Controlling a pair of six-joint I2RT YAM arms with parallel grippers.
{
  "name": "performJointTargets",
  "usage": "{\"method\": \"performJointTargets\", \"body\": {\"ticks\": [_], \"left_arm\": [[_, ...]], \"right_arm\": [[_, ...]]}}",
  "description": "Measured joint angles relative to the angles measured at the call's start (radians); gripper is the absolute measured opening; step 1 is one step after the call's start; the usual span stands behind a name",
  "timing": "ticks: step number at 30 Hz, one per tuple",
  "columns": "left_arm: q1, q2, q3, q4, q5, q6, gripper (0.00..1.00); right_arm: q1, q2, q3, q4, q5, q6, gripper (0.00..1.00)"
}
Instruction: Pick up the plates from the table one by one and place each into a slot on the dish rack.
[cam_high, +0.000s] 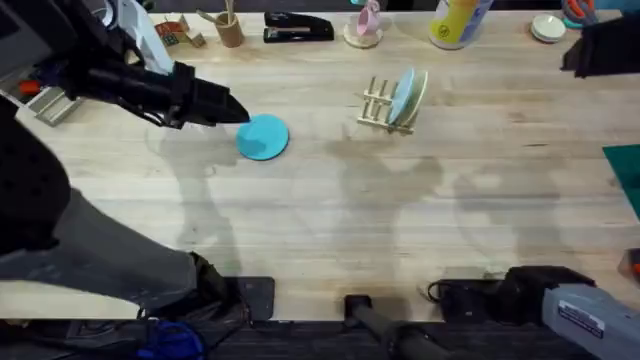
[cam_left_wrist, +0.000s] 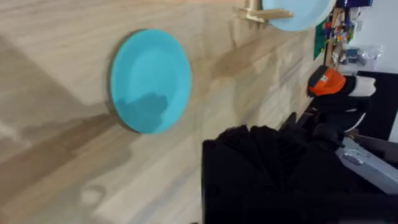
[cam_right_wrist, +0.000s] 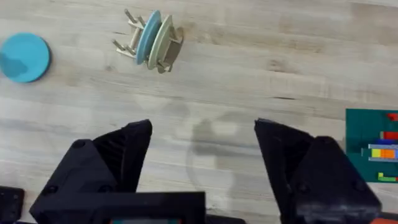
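So two plates, a pale blue plate (cam_high: 403, 93) and a cream plate (cam_high: 415, 100), are already standing in the dish rack (cam_high: 385, 103), and the turquoise plate (cam_high: 263, 137) is the last one lying flat on the desk (cam_high: 400, 230). The left claw (cam_high: 235, 110) hovers right at its edge, looks like it's lining up the grab, though I honestly can't tell if it's open or closed. Right claw (cam_right_wrist: 202, 146) is spread wide and empty, parked well away; the next move probably needs a finger under that rim.
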Motion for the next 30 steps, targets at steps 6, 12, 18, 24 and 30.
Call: {"method": "performJointTargets", "body": {"ticks": [6,12,18,24,30], "left_arm": [[0.0,0.089,0.0,0.065,0.0,0.008,0.042],[0.005,0.161,0.0,0.117,0.0,0.01,0.042],[0.034,0.225,0.0,0.146,-0.003,0.011,0.04],[0.056,0.263,0.0,0.155,-0.003,0.011,0.04],[0.055,0.284,0.0,0.169,-0.004,0.011,0.04]], "right_arm": [[0.0,0.0,0.0,0.0,0.0,0.0,0.994],[0.0,0.0,0.0,0.0,0.0,0.0,0.993],[0.0,0.0,0.0,0.0,0.0,0.0,0.995],[0.0,0.0,0.0,0.0,0.0,0.0,0.995],[0.0,0.0,0.0,0.0,0.0,0.0,0.995]]}}
